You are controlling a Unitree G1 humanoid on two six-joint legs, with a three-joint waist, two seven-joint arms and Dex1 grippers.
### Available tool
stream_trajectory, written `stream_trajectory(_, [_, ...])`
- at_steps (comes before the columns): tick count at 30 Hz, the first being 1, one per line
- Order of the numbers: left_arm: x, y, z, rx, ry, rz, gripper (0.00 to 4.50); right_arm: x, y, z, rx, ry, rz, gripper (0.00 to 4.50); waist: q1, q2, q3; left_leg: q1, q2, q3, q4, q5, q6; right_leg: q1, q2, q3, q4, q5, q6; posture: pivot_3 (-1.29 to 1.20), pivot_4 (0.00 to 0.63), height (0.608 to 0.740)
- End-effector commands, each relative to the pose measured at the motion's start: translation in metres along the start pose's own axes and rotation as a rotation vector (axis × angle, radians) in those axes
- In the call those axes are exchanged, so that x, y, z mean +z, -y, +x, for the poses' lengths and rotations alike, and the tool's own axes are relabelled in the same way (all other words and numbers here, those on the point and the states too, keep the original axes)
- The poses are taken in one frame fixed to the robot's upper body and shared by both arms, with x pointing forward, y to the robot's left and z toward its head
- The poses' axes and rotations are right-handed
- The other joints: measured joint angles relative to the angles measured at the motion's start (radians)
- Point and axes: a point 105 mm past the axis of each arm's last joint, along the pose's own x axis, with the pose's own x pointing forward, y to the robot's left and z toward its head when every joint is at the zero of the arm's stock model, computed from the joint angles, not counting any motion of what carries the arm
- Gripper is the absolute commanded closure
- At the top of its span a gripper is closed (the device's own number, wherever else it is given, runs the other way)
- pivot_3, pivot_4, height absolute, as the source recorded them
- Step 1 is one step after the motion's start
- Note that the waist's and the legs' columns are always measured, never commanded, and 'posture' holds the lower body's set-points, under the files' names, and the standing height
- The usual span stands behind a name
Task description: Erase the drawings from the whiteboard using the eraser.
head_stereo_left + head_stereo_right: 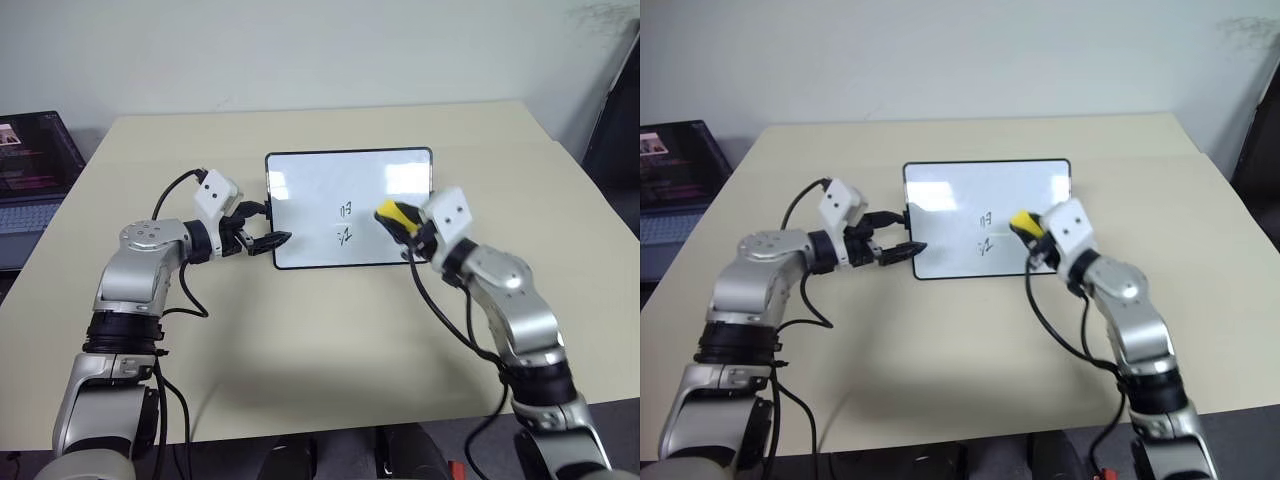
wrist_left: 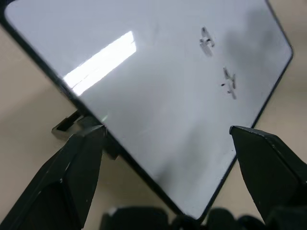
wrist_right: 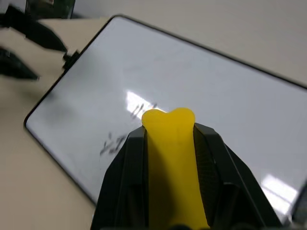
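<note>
At the far left edge of the table (image 1: 300,340) sat one laptop (image 1: 35,175) with its dark screen lit in small pink and white patches; the words on it were too small to read. Next came the left gripper (image 1: 268,228), and its two black fingers (image 1: 278,240) stood wide apart, holding nothing. It was at the left short side of the whiteboard (image 1: 310,190), with one finger near the little black knob (image 2: 67,127) on the frame and the other finger near the board's lower left corner. From the left wrist view the board's corner sat in the gap between the two fingers, but it was hard to tell if they touched the frame. There was one whiteboard, lying flat in the middle of the tan table, with bright light spots shining on it. Near the middle of the board were the drawings (image 1: 343,222), and only two small black scribbles could be counted, one above the other. They looked a bit like numbers, but they could not be read. Just to the right of the scribbles was the one eraser (image 1: 392,214), bright yellow. The right gripper (image 1: 405,228) was closed tight on it, with a black finger pressed on each side. The eraser stuck out past the fingers, over the right part of the board, close to the drawings but not on them.
</note>
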Motion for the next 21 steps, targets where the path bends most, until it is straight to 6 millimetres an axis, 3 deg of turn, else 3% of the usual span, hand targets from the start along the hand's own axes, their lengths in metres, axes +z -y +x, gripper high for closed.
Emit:
stream_trajectory(1, [0.008,0.002,-0.002,-0.011,0.009,0.07,0.0,0.001,-0.019,-0.011,0.068,-0.001,-0.087,3.53,0.0,0.0,0.0,0.001,0.0,0.0,0.0,0.0,0.0,0.001,0.0,0.0,0.0,0.0,0.0,0.0,0.15,0.74])
stream_trajectory(4, [0.008,0.0,0.0,-0.005,0.003,0.09,0.0,-0.013,-0.03,-0.013,0.095,-0.039,-0.176,3.53,0.0,0.0,0.0,0.002,0.0,0.001,0.001,-0.001,0.003,0.001,0.001,0.0,0.003,0.0,0.0,0.0,0.15,0.74])
stream_trajectory(7, [0.008,-0.003,0.001,0.006,0.004,0.102,0.0,-0.007,-0.025,-0.004,0.045,0.008,-0.177,3.53,0.001,0.0,0.0,0.003,0.0,0.002,0.002,-0.001,0.003,0.001,0.001,0.001,0.005,0.0,0.0,0.0,0.15,0.74])
stream_trajectory(13, [0.009,-0.011,0.001,0.029,0.007,0.084,0.0,0.02,0.0,0.032,-0.072,0.124,-0.198,3.53,0.003,0.0,0.0,0.003,0.0,0.002,0.002,0.001,0.0,0.001,0.001,0.001,0.006,0.0,0.0,0.0,0.15,0.74])
stream_trajectory(21, [0.013,-0.01,0.001,0.0,0.011,0.059,0.0,0.035,0.023,0.087,-0.156,0.114,-0.26,3.53,0.011,0.0,0.0,0.002,0.0,0.003,0.002,0.001,-0.001,0.0,0.001,0.001,0.004,0.0,0.0,0.0,0.15,0.74])
